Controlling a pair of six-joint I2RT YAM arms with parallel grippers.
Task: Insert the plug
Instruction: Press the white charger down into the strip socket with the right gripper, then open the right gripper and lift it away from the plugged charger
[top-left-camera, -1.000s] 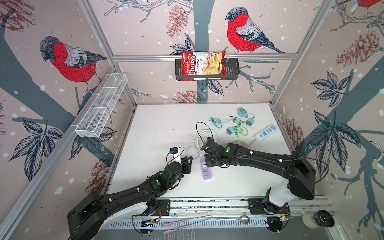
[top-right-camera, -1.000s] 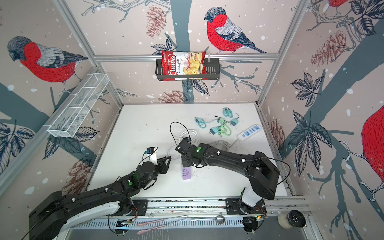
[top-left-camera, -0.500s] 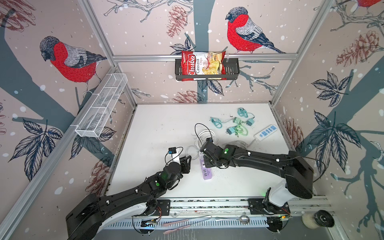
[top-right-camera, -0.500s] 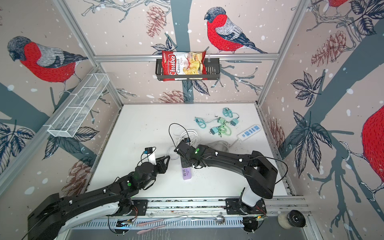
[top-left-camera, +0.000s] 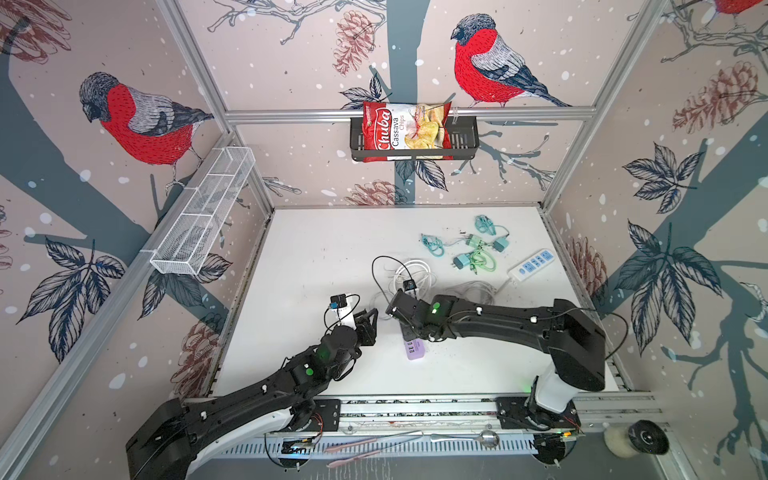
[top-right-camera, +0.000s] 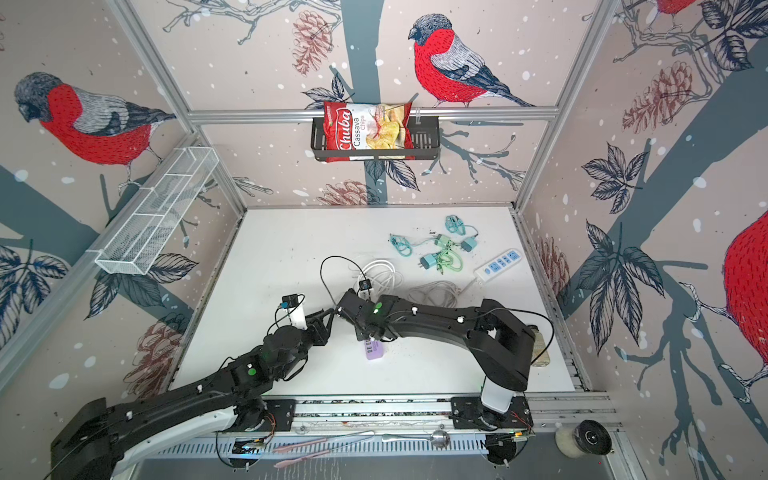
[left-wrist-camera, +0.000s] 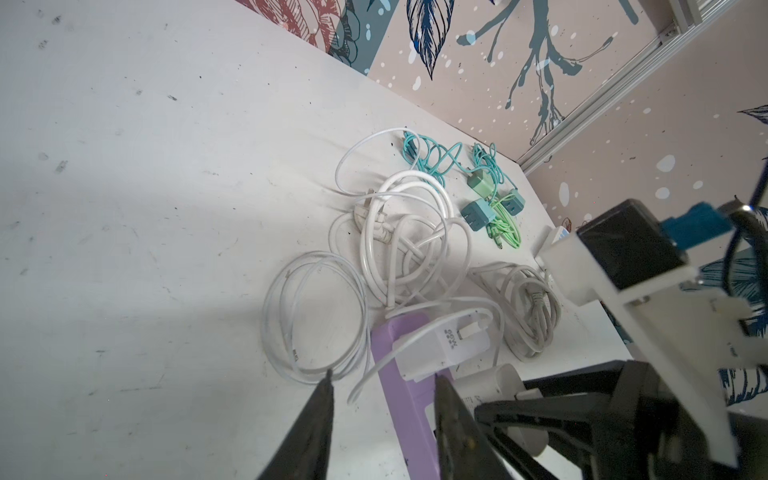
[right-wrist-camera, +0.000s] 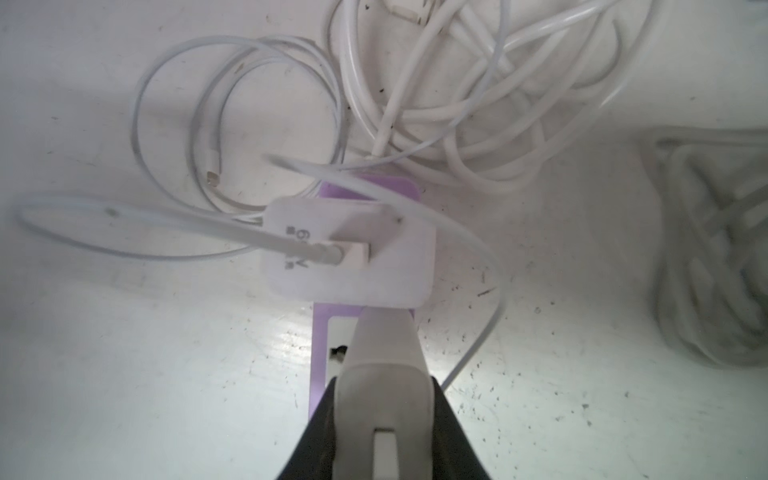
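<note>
Where your left gripper (top-left-camera: 371, 318) hangs: just left of the purple power strip (top-left-camera: 414, 350), jaws partly apart, nothing between them.
White charger (right-wrist-camera: 349, 249): seated on the strip near one end, its cable attached.
Plug (right-wrist-camera: 384, 332): grey-white, over the strip just beside the charger; you cannot tell whether its pins are in.
Right gripper (right-wrist-camera: 382, 384): closed tight on the plug, one finger each side.
</note>
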